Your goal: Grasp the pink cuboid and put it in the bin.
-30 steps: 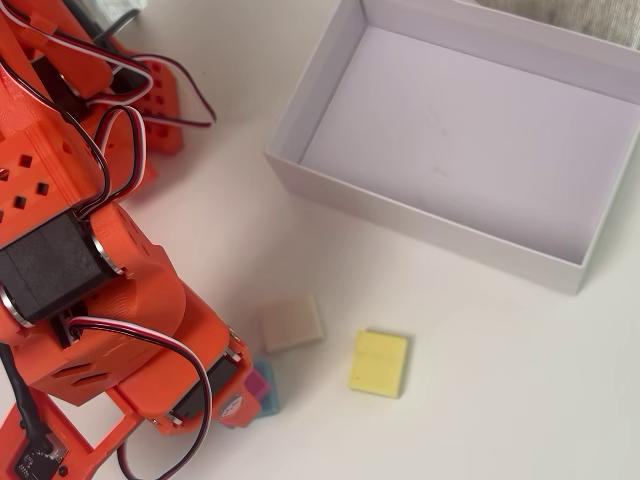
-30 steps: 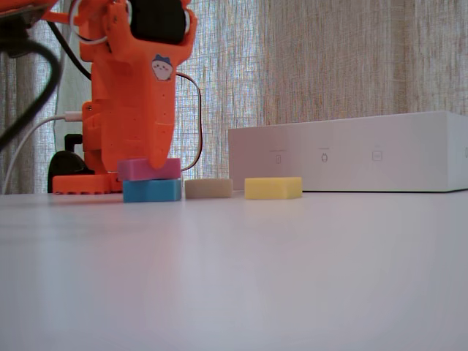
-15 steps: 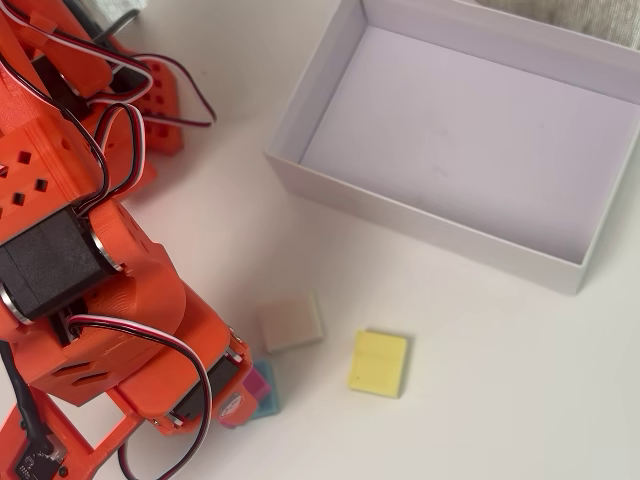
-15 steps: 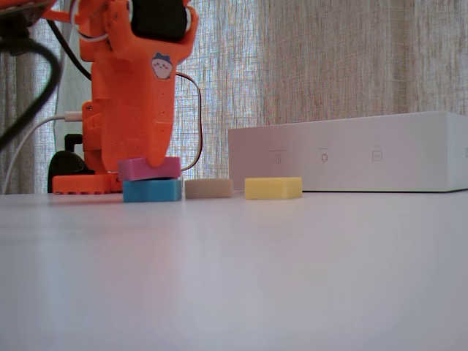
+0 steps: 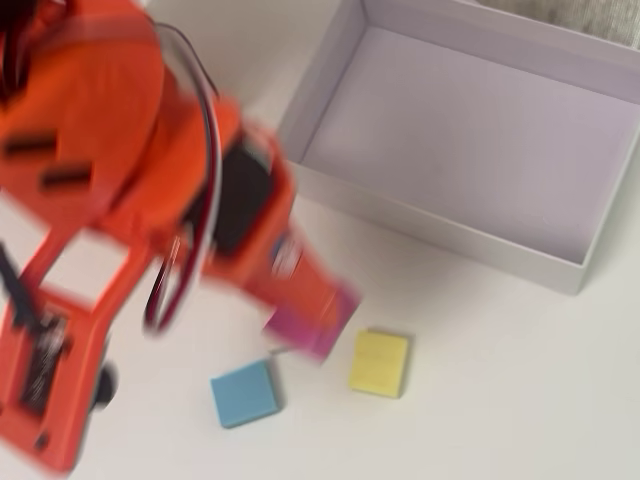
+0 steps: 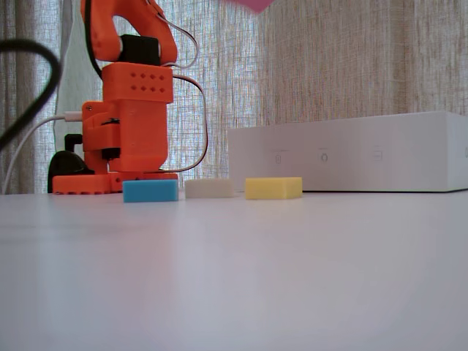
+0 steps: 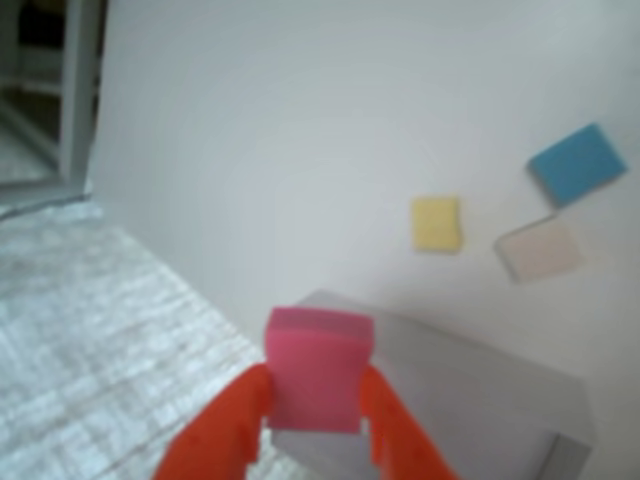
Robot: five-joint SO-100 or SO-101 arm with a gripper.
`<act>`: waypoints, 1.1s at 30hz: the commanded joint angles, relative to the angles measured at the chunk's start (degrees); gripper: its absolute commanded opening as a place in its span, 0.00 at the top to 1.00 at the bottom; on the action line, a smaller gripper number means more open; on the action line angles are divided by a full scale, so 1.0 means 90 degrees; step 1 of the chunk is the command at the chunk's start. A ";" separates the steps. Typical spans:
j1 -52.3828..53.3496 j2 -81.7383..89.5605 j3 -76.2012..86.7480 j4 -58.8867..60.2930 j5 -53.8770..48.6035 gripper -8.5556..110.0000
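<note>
We hold the pink cuboid (image 7: 318, 368) pinched in the gripper (image 7: 312, 400), lifted high; in the overhead view the bin (image 5: 440, 232) lies to the far right of it.

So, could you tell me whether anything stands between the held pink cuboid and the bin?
Nothing visible does. The pincer holds the pink cuboid raised well above the table, and the bin lies open and empty. The blue block and yellow block stay on the table below.
</note>
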 commanded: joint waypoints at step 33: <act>-0.1025 0.2471 0.4473 -0.4346 -0.0791 0.53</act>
